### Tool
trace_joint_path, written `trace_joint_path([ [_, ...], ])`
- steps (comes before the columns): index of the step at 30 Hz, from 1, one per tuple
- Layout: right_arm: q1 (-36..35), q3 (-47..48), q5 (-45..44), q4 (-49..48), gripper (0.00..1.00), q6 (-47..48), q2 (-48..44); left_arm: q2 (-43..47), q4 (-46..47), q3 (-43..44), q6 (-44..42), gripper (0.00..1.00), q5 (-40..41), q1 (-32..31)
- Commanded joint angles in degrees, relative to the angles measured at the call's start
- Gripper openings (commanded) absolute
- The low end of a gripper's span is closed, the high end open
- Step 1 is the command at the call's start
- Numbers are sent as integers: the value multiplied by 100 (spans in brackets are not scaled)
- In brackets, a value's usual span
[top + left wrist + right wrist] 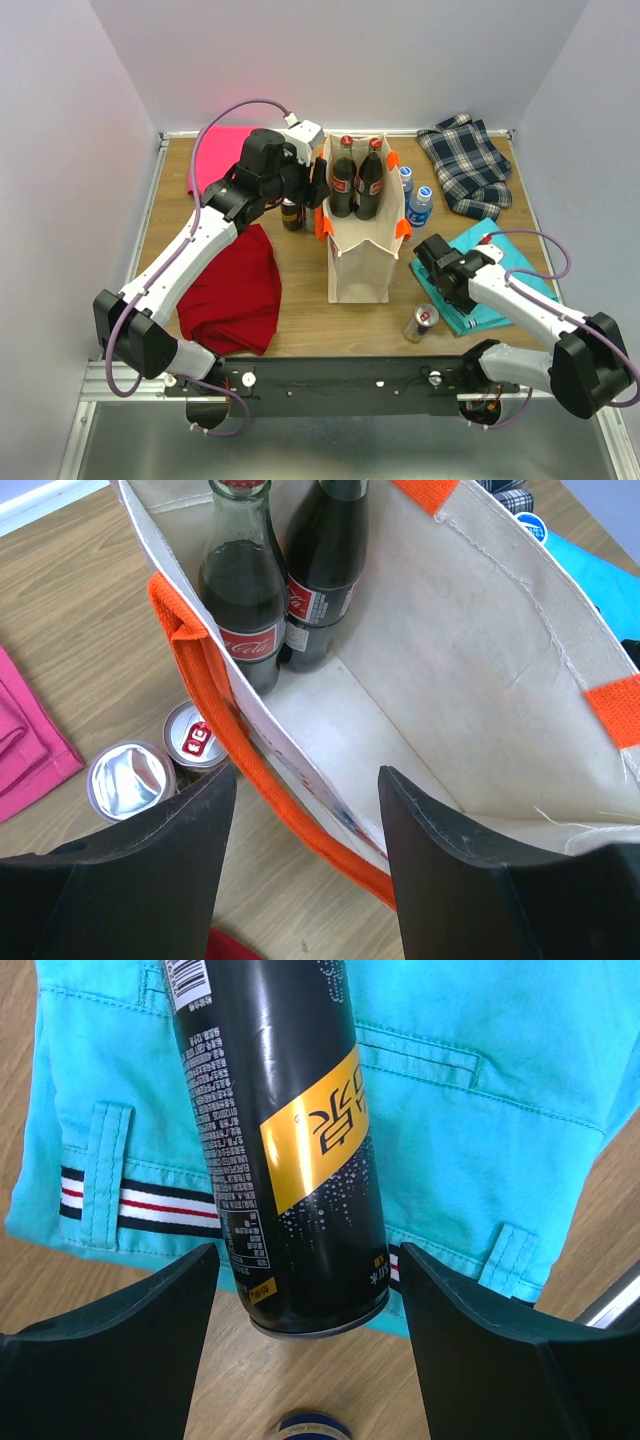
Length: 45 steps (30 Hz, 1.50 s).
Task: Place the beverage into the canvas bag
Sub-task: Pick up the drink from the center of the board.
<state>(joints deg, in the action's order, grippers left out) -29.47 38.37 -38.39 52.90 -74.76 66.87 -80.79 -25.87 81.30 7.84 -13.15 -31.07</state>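
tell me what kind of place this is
Likely a robot lab test cell: a wooden table boxed in by plain white walls, the left arm and right arm bolted to a rail, and staged props such as a canvas bag holding cola bottles.

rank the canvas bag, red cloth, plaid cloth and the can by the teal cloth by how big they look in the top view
1. canvas bag and red cloth: about alike; the tall bag stands nearer the camera
2. plaid cloth
3. can

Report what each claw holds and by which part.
Nothing held. The left claw, open, straddles a wall of the canvas bag; the right claw, open, flanks the black can without gripping it.
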Motion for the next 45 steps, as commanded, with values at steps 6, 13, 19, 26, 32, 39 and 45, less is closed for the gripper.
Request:
trace_joint_path([
  [6,56,-102,288,-281,38,287,89,178,-32,-35,-116,68,146,22],
  [13,56,-32,297,-88,1,260,-78,196,-41,-53,-124,68,155,22],
  [19,56,425,253,254,1,304,-209,187,-6,-70,-133,68,146,22],
  [26,56,1313,209,501,1,506,-517,178,12,-88,-133,68,137,22],
  [32,56,1972,60,738,1,577,-342,169,29,-105,-116,68,128,22],
  [39,56,2341,-124,958,1,542,-184,196,29,-140,-142,68,163,31],
  [45,56,2596,-247,1143,1,471,-60,204,29,-149,-142,68,163,22],
])
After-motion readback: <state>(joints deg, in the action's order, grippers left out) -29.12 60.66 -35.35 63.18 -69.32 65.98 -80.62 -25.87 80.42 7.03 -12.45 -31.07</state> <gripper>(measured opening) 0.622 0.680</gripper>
